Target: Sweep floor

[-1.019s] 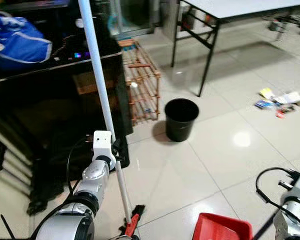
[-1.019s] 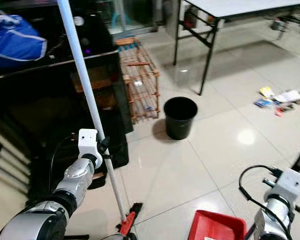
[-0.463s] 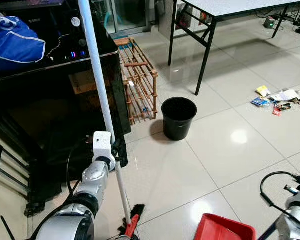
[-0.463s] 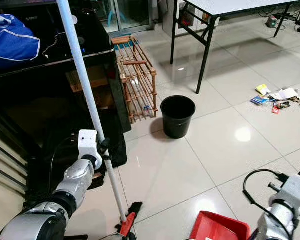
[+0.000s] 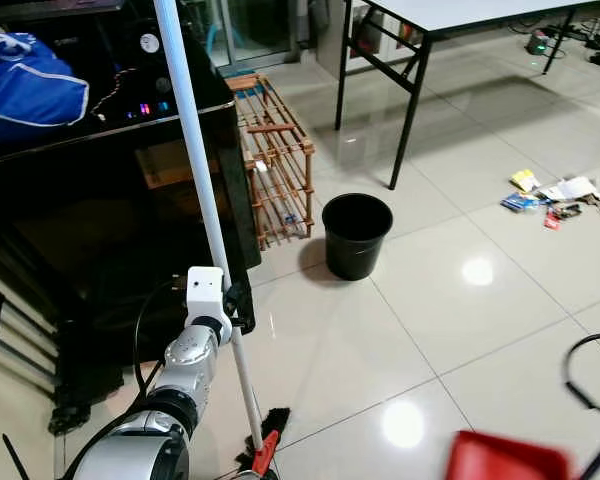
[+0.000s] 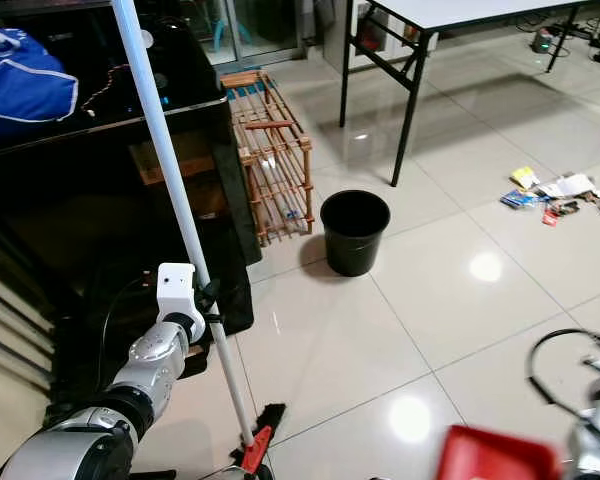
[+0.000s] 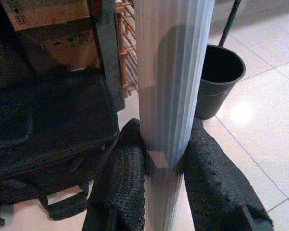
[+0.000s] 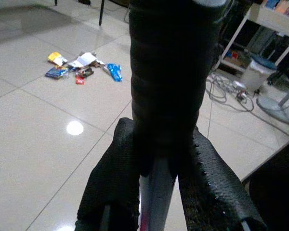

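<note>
A: Two tools are being carried here. Working from the robot's left, the left gripper [image 5: 242,303] is clamping its jaws on the white broom handle [image 5: 192,165]; the wrist view is showing both fingers [image 7: 123,178] pressing against the ribbed pole. The broom is leaning steeply, its long axis running from the brush head [image 5: 268,447] on the floor tiles [image 5: 330,350] near the robot's feet, up and slightly away toward the black desk [image 5: 100,200] with a blue bag [image 5: 30,90] on it.

B: And further across?

A: A wooden rack [image 5: 275,160] is standing beside the desk, then a black bin [image 5: 356,235] on open floor, with a folding desk [image 5: 450,15] behind it. Far right, the litter [image 5: 555,192] is lying scattered on the tiles, well apart from the brush head. Lowest right, the red dustpan [image 5: 505,460] is blurring at the frame edge.

B: Is the right arm holding it?

A: The right gripper [image 8: 156,159] is closing its jaws round a dark handle [image 8: 166,72], probably the dustpan's.

B: So what is the coming move hanging on?

A: The litter is lying forward of both grippers and to the right of the left one, nearer the right arm, while the brush is sitting on the left. Seemingly the robot is needing to walk there before sweeping.
</note>
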You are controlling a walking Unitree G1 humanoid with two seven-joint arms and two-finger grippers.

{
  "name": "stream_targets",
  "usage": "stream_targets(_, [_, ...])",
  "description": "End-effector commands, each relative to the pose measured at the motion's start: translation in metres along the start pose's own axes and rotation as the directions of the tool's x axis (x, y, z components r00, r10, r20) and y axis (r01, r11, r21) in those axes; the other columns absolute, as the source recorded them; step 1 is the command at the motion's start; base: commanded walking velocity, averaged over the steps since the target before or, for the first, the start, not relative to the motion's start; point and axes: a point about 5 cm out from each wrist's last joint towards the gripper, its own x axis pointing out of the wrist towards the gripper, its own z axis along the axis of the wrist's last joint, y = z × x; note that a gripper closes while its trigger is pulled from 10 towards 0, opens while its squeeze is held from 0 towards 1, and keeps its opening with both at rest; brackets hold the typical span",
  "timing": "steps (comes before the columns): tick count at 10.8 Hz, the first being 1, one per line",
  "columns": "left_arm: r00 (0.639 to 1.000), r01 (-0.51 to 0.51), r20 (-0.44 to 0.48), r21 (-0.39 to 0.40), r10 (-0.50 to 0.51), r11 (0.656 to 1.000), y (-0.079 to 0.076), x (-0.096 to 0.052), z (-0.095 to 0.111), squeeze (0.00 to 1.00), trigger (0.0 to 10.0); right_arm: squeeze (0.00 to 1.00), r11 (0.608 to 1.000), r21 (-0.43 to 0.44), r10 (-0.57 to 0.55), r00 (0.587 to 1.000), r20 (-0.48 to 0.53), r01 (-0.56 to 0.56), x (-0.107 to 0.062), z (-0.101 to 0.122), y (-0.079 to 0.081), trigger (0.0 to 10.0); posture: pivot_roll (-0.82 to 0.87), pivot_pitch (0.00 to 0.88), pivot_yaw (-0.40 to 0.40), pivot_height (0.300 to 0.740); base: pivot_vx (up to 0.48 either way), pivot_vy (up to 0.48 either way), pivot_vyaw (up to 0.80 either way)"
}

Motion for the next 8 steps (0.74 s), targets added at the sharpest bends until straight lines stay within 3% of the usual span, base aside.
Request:
stream_targets(1, [1.0, 0.005, -0.012, -0.001, -0.005, 1.0, 0.002, -0.001, -0.002, 0.0, 10.0, 0.0, 0.998, 0.028, 0.047, 0.999, 0.022, -0.048, 0.005, 0.01, 0.002, 10.0, -0.06, 0.187, 0.08, 0.74, 0.0, 0.0, 0.0])
stream_targets(2, [1.0, 0.008, -0.012, 0.0, -0.008, 1.0, 0.001, -0.001, -0.002, 0.0, 10.0, 0.0, 0.991, 0.057, 0.119, 0.993, 0.01, -0.119, 0.002, 0.006, 0.011, 10.0, -0.06, 0.187, 0.082, 0.74, 0.0, 0.0, 0.0])
stream_targets(3, [1.0, 0.012, -0.011, 0.0, -0.012, 1.0, 0.0, -0.001, -0.002, 0.0, 10.0, 0.0, 0.957, 0.13, 0.265, 0.964, -0.015, -0.261, -0.009, -0.004, 0.036, 10.0, -0.06, 0.186, 0.085, 0.74, 0.0, 0.0, 0.0])
stream_targets(5, [1.0, 0.015, -0.009, 0.002, -0.015, 1.0, 0.0, 0.0, -0.001, 0.0, 10.0, 0.0, 0.904, 0.153, 0.412, 0.909, -0.062, -0.399, -0.027, -0.02, 0.063, 10.0, -0.05, 0.194, 0.091, 0.74, 0.0, 0.0, 0.0])
stream_targets(8, [1.0, 0.01, -0.014, 0.003, -0.01, 1.0, 0.002, -0.001, -0.003, 0.0, 10.0, 0.0, 0.877, 0.168, 0.464, 0.884, -0.059, -0.45, -0.033, -0.023, 0.069, 10.0, -0.05, 0.198, 0.092, 0.74, 0.0, 0.0, 0.0])
